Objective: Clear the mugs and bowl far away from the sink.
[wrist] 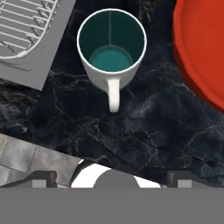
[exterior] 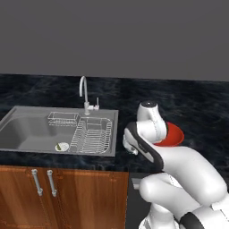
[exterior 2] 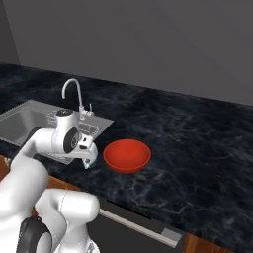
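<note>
A white mug [wrist: 111,43] with a teal inside stands upright on the black marble counter, its handle turned toward my hand. My gripper [wrist: 111,179] hangs above it, open, with nothing between the fingertips [wrist: 43,178]. Right beside the mug sits the glossy red bowl [wrist: 201,48], also seen on the counter at the bowl [exterior: 175,134] and the bowl [exterior 2: 126,154]. On the mug's other side lies the steel rim of the sink [wrist: 39,65]. In the right base view my gripper [exterior 2: 89,155] points down between the sink [exterior 2: 20,121] and the bowl, covering most of the mug.
The sink [exterior: 27,132] holds a wire dish rack [exterior: 91,134] and a small wire basket [exterior: 62,117]; a curved chrome faucet [exterior: 83,91] rises behind it. Dark counter [exterior 2: 197,148] stretches far right of the bowl. Wooden cabinet doors [exterior: 42,181] lie below the counter edge.
</note>
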Motion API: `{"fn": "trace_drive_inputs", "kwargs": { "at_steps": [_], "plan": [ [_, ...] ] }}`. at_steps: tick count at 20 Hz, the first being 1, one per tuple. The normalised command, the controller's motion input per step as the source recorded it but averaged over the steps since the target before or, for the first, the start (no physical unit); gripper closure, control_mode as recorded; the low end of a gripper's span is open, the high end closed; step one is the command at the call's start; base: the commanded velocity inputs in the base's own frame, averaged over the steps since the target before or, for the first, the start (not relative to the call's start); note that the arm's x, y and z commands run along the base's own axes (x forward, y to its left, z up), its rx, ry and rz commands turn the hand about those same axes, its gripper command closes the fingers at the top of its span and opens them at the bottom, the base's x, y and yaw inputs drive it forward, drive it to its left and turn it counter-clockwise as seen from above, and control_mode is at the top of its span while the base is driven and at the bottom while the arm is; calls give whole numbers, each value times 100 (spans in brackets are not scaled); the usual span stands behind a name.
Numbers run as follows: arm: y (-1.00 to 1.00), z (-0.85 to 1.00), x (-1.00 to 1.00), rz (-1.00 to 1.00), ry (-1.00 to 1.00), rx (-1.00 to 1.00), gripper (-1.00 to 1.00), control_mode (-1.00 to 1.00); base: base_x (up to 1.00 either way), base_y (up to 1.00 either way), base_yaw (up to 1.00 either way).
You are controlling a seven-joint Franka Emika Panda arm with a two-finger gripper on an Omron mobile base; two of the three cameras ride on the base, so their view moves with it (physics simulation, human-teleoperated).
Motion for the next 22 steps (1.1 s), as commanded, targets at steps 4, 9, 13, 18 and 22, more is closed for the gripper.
{"fn": "trace_drive_inputs", "kwargs": {
  "at_steps": [4, 9, 13, 18, 22],
  "plan": [
    [0, -24, 20, -1, 0, 0, -100, -100, 0, 0, 0],
    [0, -19, 17, 0, 0, 0, -100, -100, 0, 0, 0],
    [0, -9, 8, 0, -1, 0, -100, -100, 0, 0, 0],
    [0, -7, 0, 0, 0, 0, -100, -100, 0, 0, 0],
    [0, -17, 4, 0, 0, 0, -100, -100, 0, 0, 0]
  ]
}}
